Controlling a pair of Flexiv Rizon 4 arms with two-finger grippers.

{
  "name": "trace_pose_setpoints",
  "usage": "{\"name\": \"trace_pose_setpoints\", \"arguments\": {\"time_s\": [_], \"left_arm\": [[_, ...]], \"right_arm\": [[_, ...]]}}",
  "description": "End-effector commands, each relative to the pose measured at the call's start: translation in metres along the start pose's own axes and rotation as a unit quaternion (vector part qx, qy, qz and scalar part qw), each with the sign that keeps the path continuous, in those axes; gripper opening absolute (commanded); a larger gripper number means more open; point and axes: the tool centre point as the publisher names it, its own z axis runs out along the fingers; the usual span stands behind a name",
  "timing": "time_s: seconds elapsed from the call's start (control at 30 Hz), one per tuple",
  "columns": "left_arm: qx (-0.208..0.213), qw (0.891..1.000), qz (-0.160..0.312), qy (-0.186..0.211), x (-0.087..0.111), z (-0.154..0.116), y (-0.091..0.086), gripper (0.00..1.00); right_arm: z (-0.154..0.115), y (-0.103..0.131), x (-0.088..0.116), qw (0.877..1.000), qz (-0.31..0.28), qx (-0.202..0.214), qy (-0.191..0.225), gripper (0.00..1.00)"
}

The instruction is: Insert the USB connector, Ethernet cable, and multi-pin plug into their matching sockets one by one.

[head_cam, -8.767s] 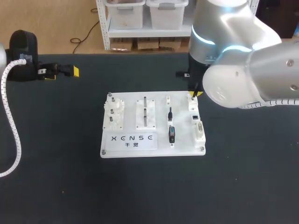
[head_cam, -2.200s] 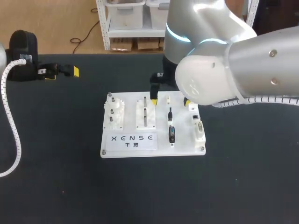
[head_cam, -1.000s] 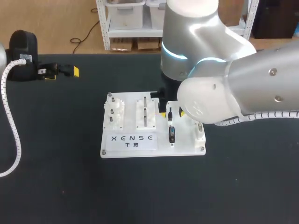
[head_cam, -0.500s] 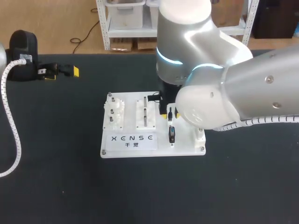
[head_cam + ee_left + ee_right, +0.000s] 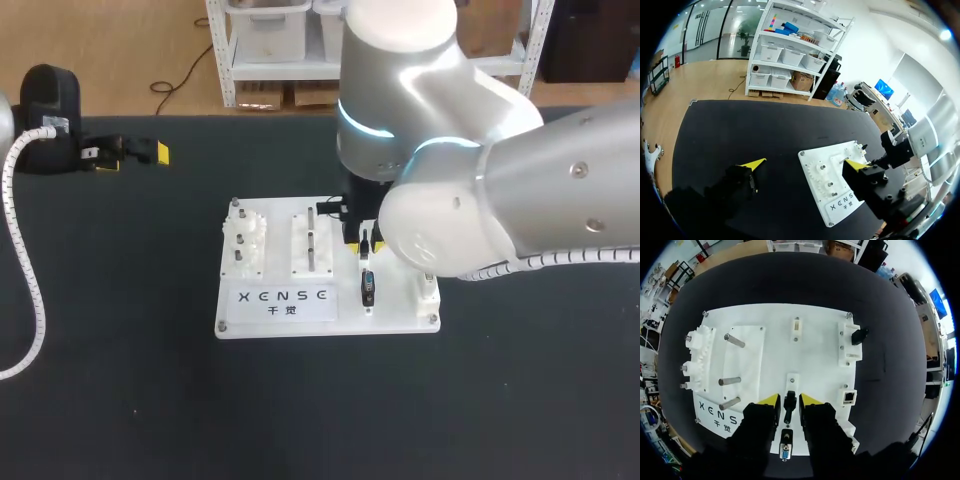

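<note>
Right claw (image 5: 789,399) stands apart, straddling the slim black plug (image 5: 789,408), probably the Ethernet plug, which lies on the white board (image 5: 815,355). If you close off-centre, the plug could tilt and slip.

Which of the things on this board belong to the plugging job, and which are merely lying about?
Job: black plug, between the open fingers of the right gripper; second connector in line with it; Ethernet socket; white board.
Lying about: gear fixture; metal pegs.
</note>
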Motion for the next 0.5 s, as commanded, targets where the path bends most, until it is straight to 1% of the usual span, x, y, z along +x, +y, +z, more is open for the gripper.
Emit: {"name": "trace_pose_setpoints", "arguments": {"time_s": [0.03, 0.2, 0.4, 0.5], "left_arm": [[0.000, 1.000, 0.000, 0.000, 0.0000, 0.0000, 0.0000, 1.00], [0.000, 1.000, 0.000, 0.000, 0.0000, 0.0000, 0.0000, 1.00], [0.000, 1.000, 0.000, 0.000, 0.0000, 0.0000, 0.0000, 1.00], [0.000, 1.000, 0.000, 0.000, 0.0000, 0.0000, 0.0000, 1.00]], "right_arm": [[0.0026, -0.0001, -0.0011, 1.000, 0.002, -0.004, 0.006, 0.19], [0.0029, -0.0009, -0.0009, 1.000, 0.006, -0.003, 0.005, 0.09], [0.0037, -0.0032, -0.0016, 1.000, 0.011, -0.002, 0.005, 0.07], [0.0029, -0.0019, -0.0024, 1.000, 0.012, -0.006, 0.005, 0.03]]}}
